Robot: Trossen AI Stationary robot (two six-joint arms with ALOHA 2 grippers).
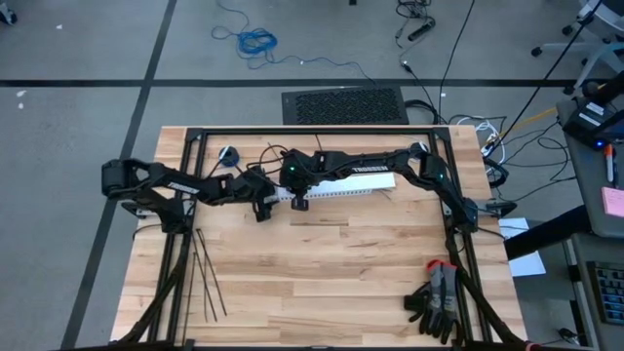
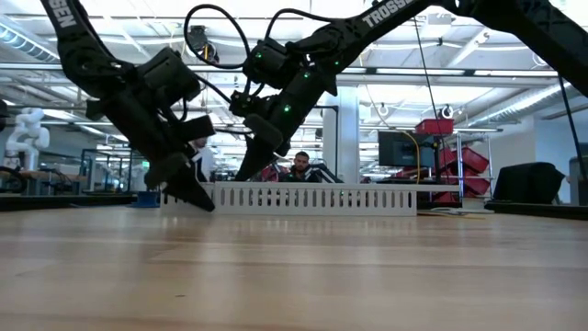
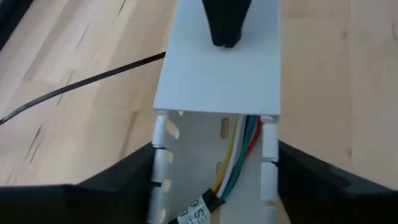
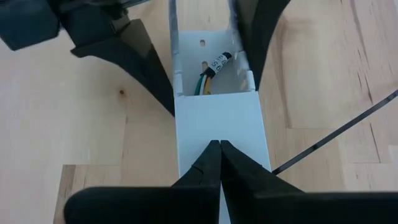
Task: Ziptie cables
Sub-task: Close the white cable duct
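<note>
Both grippers, left [image 1: 265, 203] and right [image 1: 295, 198], meet at the white duct [image 1: 341, 189] (most zipties [image 1: 205, 278] lie well apart).

On my table I count one white slotted duct [image 1: 346, 187] at twelve o'clock, one wire bundle [image 3: 233, 155] inside it, four black zipties [image 1: 205, 278] at eight o'clock, and one pair of gloves [image 1: 439, 300] at four o'clock.
</note>
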